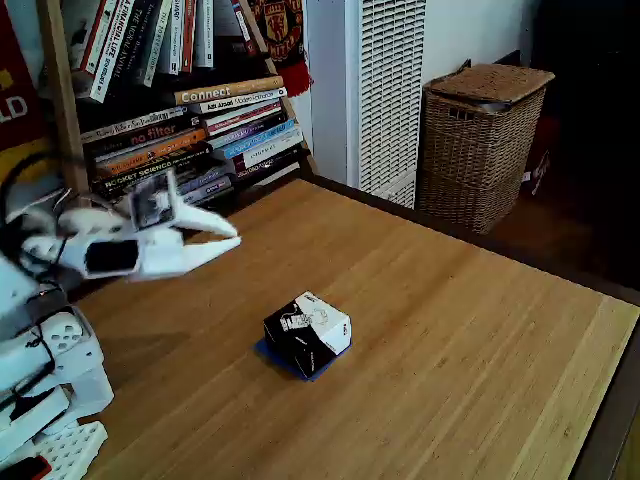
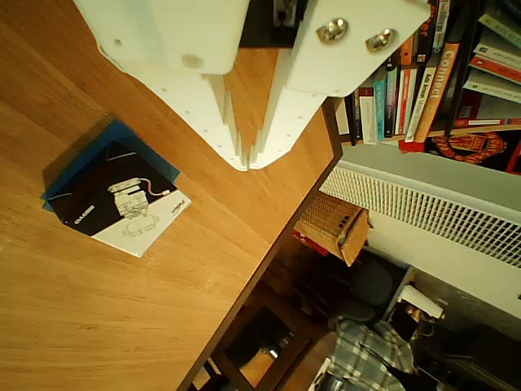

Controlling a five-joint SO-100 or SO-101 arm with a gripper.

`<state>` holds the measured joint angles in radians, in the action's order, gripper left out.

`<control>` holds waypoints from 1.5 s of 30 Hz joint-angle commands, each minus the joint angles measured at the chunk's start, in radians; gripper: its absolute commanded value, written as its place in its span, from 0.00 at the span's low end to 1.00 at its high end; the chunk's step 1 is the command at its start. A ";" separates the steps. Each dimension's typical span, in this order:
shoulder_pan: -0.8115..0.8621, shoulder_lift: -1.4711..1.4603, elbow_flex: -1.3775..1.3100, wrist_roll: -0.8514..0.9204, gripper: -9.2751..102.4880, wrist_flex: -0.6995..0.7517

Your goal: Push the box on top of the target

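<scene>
The box [image 1: 308, 334] is seen sitting on the target [image 1: 272, 352] mid-table [image 1: 450, 330], blue tape showing only at its lower-left edge in the fixed view; in the other view the box [image 2: 114, 199] covers most of the target [image 2: 122, 138]. The gripper [image 1: 232, 235] is held in the air well apart from the box, fingers [image 2: 220, 122] pressed together at the tips, nothing pinched

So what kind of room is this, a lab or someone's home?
Probably a home living room or study: a bookshelf crammed with books, a lidded wicker basket on the floor, and a wooden table.
</scene>
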<state>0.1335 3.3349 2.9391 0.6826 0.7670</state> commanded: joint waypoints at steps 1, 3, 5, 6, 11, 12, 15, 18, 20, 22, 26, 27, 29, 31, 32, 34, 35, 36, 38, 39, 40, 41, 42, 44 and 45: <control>0.009 0.043 0.011 -0.009 0.08 0.011; 0.009 0.043 0.020 -0.017 0.08 0.012; 0.008 0.043 0.021 -0.028 0.08 0.014; 0.006 0.043 0.021 -0.028 0.08 0.017; 0.006 0.043 0.025 -0.020 0.08 0.041; 0.006 0.043 0.025 -0.018 0.08 0.046; 0.006 0.043 0.026 0.005 0.08 0.077; 0.006 0.043 0.026 0.071 0.08 0.132; 0.005 0.043 0.028 0.124 0.08 0.173; -0.003 0.043 0.028 0.161 0.08 0.206; -0.017 0.043 0.029 0.215 0.08 0.265; -0.018 0.043 0.029 0.215 0.08 0.278; -0.020 0.043 0.031 0.215 0.08 0.302; -0.021 0.043 0.031 0.204 0.08 0.327; -0.021 0.043 0.031 0.202 0.08 0.342; -0.021 0.043 0.031 0.202 0.08 0.374; -0.023 0.043 0.031 0.202 0.08 0.388; -0.023 0.043 0.031 0.201 0.08 0.400; -0.023 0.043 0.032 0.199 0.08 0.422; -0.023 0.043 0.032 0.199 0.08 0.431; -0.023 0.043 0.032 0.199 0.08 0.443; -0.023 0.043 0.032 0.199 0.08 0.454; -0.023 0.043 0.032 0.199 0.08 0.465; -0.023 0.043 0.032 0.199 0.08 0.480; -0.021 0.043 0.032 0.199 0.08 0.491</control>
<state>0.1197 3.3579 2.9744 0.8866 1.2379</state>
